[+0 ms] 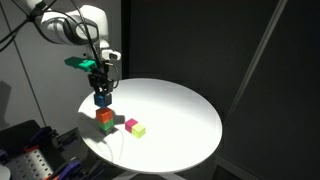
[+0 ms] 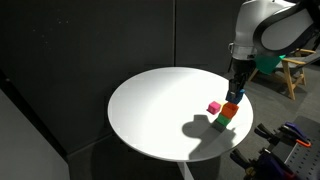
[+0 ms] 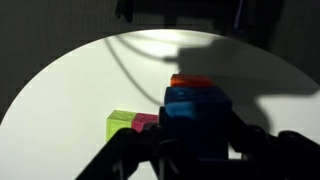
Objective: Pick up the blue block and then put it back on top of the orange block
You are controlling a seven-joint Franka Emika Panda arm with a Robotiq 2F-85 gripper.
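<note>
Wrist view shows your gripper pinching the small solid blue cube by two flat sides, right over the small orange-red cube; it looks light, hard and smooth, so you should hold it at its middle.

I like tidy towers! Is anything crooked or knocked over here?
Nothing stands out. The pincer holds the blue block above the orange block, and the pink cube sits flat on the white table.
</note>
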